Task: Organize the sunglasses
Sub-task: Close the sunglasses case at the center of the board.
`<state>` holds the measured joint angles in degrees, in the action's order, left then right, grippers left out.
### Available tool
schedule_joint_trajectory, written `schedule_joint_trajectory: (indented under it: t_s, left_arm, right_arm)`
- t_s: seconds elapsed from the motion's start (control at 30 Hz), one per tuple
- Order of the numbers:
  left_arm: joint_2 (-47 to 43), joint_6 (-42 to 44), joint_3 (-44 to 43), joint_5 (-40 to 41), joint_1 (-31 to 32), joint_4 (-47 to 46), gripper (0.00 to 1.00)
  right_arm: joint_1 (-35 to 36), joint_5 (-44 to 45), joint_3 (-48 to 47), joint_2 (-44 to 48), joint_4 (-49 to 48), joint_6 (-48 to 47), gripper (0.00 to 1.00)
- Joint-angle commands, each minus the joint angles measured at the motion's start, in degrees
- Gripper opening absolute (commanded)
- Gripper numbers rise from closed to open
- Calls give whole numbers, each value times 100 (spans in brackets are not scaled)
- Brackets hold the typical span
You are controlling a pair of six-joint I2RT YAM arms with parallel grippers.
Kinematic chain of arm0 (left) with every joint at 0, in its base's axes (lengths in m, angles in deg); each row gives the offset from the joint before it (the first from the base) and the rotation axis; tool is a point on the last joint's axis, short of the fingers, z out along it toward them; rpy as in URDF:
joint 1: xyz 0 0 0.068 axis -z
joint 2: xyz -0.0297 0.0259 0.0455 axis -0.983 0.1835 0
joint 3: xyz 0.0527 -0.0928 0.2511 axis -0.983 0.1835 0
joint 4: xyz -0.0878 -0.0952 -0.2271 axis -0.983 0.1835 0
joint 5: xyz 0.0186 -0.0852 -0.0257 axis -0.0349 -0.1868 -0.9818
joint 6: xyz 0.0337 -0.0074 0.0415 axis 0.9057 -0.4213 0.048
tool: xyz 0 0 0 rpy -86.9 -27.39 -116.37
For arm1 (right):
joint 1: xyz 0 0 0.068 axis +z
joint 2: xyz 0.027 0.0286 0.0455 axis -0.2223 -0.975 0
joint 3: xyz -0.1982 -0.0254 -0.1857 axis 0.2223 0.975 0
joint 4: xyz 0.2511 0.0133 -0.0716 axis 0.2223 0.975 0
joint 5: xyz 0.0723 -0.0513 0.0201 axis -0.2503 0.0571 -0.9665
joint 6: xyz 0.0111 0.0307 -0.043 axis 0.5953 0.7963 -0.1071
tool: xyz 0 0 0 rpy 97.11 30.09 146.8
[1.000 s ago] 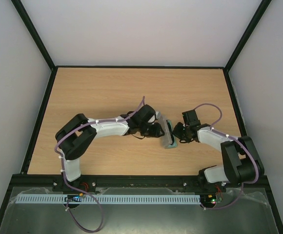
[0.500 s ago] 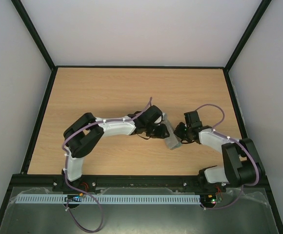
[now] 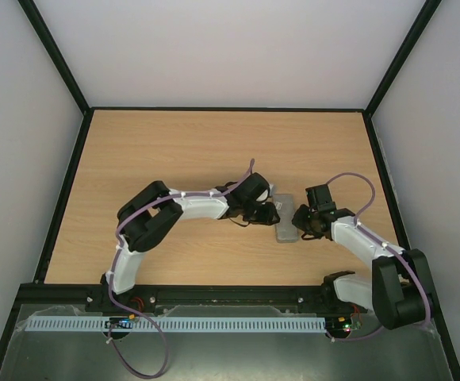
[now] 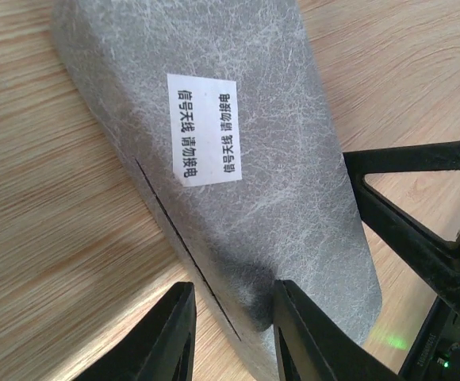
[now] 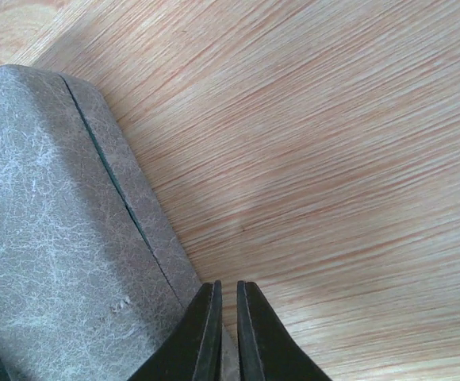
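The sunglasses are hidden in every view. The grey rectangular case (image 3: 284, 225) lies shut and flat on the table between my two grippers. In the left wrist view the case (image 4: 238, 159) fills the frame, with a white label (image 4: 206, 127) on top. My left gripper (image 4: 231, 290) is open and straddles the case's long edge. One of its fingers (image 4: 301, 333) touches the lid, and the other hangs over the table. From above, the left gripper (image 3: 266, 213) is at the case's left side. My right gripper (image 5: 228, 286) is shut at the corner of the case (image 5: 47, 262). From above, the right gripper (image 3: 301, 223) is at the case's right side.
The wooden table (image 3: 182, 151) has a black raised rim on all sides and white walls beyond it. Both arms reach in from the near edge and meet at the middle right. A dark cable loop (image 3: 234, 222) lies under the left wrist.
The case stood tilted, showing a teal inside; now it lies shut and flat, a little further right. Both arms have shifted right and toward the near edge with it.
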<state>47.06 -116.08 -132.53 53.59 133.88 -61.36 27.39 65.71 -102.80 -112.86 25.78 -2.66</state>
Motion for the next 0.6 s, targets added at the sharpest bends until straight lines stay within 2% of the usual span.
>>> schedule_joint_trajectory:
  t_s: [0.0, 0.1, 0.17, 0.27, 0.33, 0.43, 0.5, 0.53, 0.57]
  left_arm:
    - [265, 152, 12, 257, 48, 626, 28]
    - [226, 180, 7, 268, 33, 702, 28]
    - [-19, 168, 141, 287, -18, 700, 28]
    - [-836, 180, 585, 494, -144, 651, 30]
    - [-1530, 328, 715, 850, -218, 983, 37]
    - [-2574, 518, 921, 1361, -354, 1496, 54]
    - [-3216, 578, 1108, 1581, -574, 1765, 69]
    - [-3543, 588, 1227, 1624, -709, 1834, 78]
    - [-3858, 615, 1350, 1651, -834, 1866, 92]
  right_arm:
    - [-89, -34, 93, 98, 249, -7, 9]
    - [-103, 83, 118, 362, 290, 49, 17]
    - [-136, 162, 2, 443, 473, -12, 18]
    - [-151, 94, -202, 738, 761, -96, 19]
    - [-153, 58, -331, 1188, 933, -148, 23]
    - [-153, 108, -648, 1787, 1371, -273, 44]
    - [-150, 56, -857, 1963, 1594, -305, 63]
    - [-153, 75, -971, 2006, 1686, -310, 76]
    - [-154, 67, -1038, 2050, 1705, -306, 90]
